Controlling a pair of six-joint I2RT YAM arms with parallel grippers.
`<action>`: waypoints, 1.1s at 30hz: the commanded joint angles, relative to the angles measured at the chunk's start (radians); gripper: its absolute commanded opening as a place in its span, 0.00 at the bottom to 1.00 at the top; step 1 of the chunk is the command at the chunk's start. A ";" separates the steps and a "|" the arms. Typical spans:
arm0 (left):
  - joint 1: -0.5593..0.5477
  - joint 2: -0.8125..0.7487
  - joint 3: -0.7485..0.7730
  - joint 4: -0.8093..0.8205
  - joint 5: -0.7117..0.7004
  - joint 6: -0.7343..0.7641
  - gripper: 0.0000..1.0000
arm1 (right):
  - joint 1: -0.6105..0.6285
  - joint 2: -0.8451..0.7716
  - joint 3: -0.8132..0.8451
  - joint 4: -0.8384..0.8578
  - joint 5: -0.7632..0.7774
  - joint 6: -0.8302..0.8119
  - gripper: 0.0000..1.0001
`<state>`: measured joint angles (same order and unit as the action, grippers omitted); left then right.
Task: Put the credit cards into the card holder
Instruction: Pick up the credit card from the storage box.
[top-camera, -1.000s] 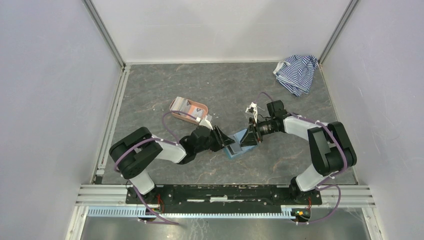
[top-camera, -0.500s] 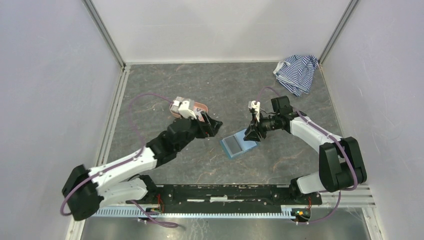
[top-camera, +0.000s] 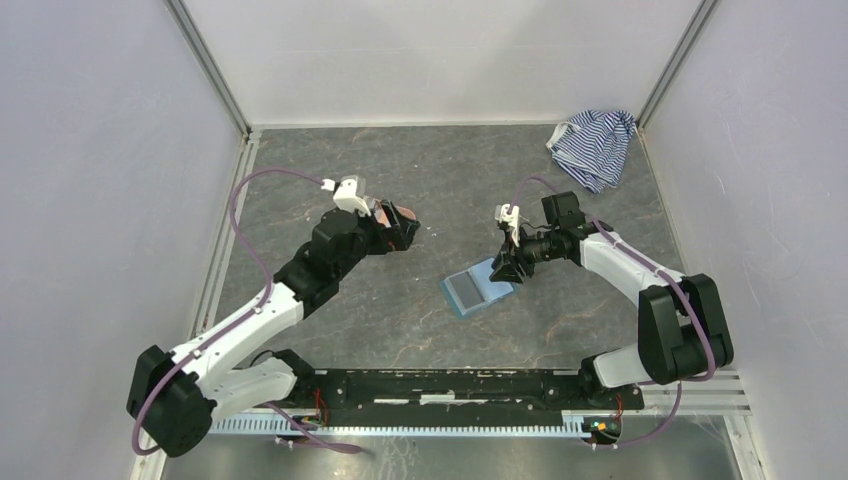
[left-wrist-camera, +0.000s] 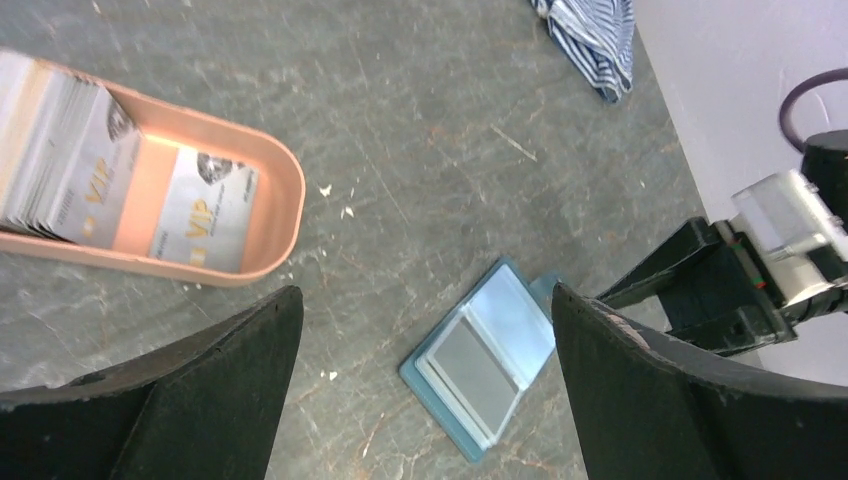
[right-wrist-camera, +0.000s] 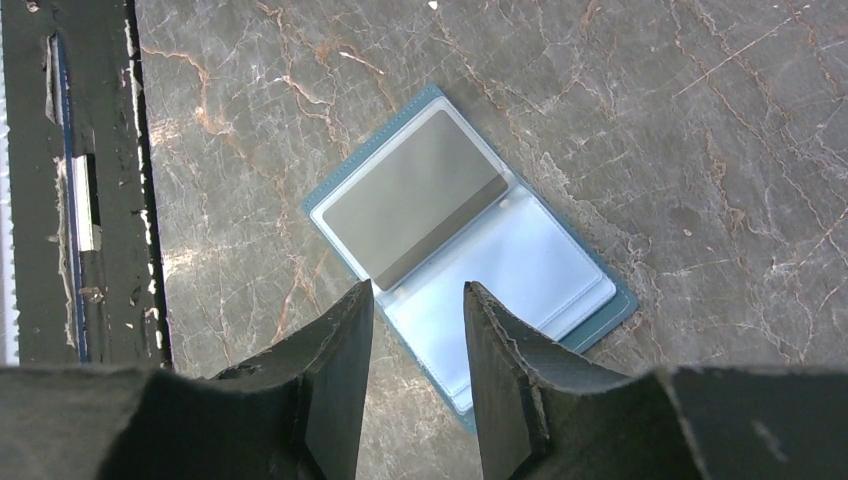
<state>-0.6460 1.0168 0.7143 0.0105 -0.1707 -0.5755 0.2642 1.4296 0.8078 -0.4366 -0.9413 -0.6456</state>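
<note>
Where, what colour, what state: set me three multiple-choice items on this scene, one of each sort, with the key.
1. The striped cloth lies:
A. at the far right corner
B. by the arm bases
C. at the far left corner

2. The oval tray is:
A. green
B. salmon-pink
C. black

3. The card holder is:
A. snapped shut
B. held aloft
C. lying open

Key:
1. A, the top view shows it bunched in the far right corner.
2. B, the left wrist view shows its pink wall.
3. C, its clear pockets face up, one holding a grey card.
</note>
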 joint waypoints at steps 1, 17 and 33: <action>0.050 0.044 -0.076 0.122 0.176 -0.137 1.00 | 0.005 -0.001 0.009 0.029 -0.007 0.000 0.45; 0.071 -0.071 -0.315 0.310 0.285 -0.307 1.00 | 0.289 -0.058 -0.039 0.134 0.377 0.056 0.64; 0.071 -0.205 -0.340 0.210 0.200 -0.293 1.00 | 0.504 -0.025 -0.038 0.218 0.571 0.152 0.73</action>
<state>-0.5789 0.8356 0.3664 0.2447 0.0685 -0.8558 0.7429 1.3952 0.7696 -0.2634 -0.4129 -0.5171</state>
